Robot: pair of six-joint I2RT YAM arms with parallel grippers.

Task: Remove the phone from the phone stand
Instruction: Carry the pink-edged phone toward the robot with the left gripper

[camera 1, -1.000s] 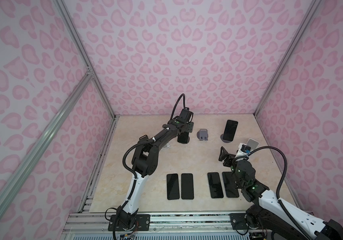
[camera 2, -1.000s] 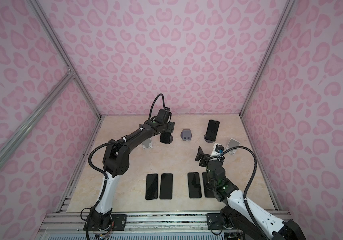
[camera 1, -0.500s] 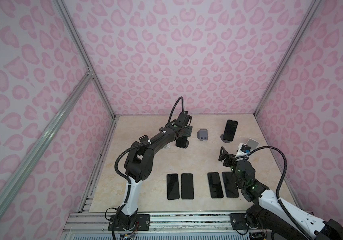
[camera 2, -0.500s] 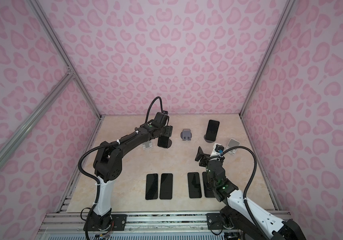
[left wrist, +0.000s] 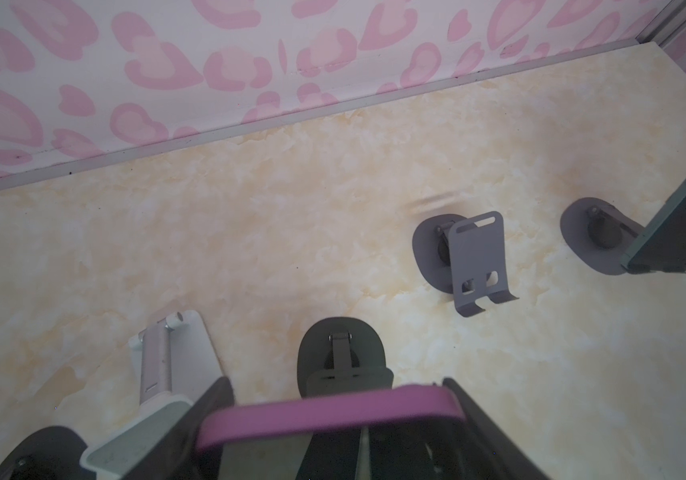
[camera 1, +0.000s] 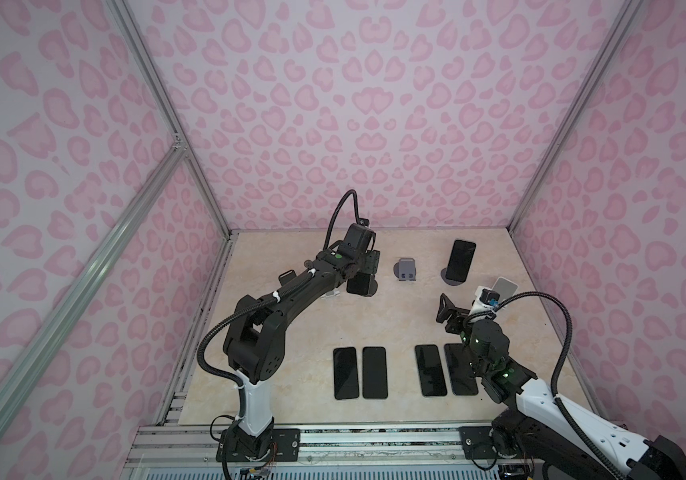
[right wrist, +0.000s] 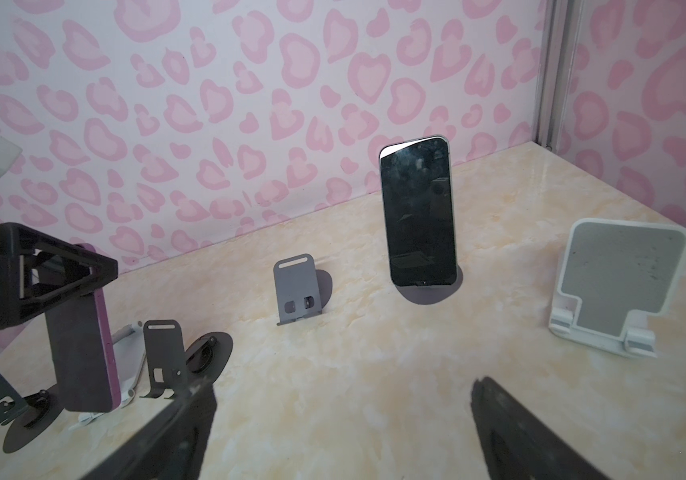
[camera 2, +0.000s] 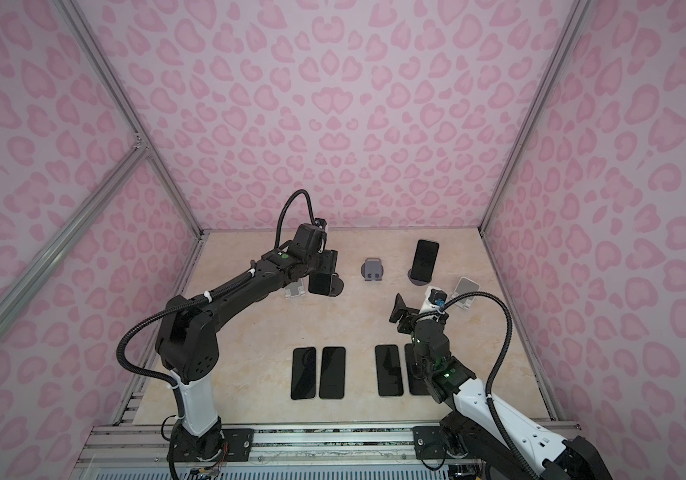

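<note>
1. The left gripper (camera 1: 359, 279) is seen in a top view clamped on the phone (camera 1: 360, 285), upright above the table (camera 1: 395, 316).
2. In the left wrist view, its smooth purple rim is held over the bare dark stand (left wrist: 341, 361).
3. In the right wrist view, the right gripper (right wrist: 345, 440) is spread and empty. The phone is judged stiff, slick and fragile, best gripped by its edges.

Four phones (camera 1: 374, 372) flat on marbled tabletop (camera 1: 395, 316); pink-patterned walls (camera 1: 374, 124).
</note>
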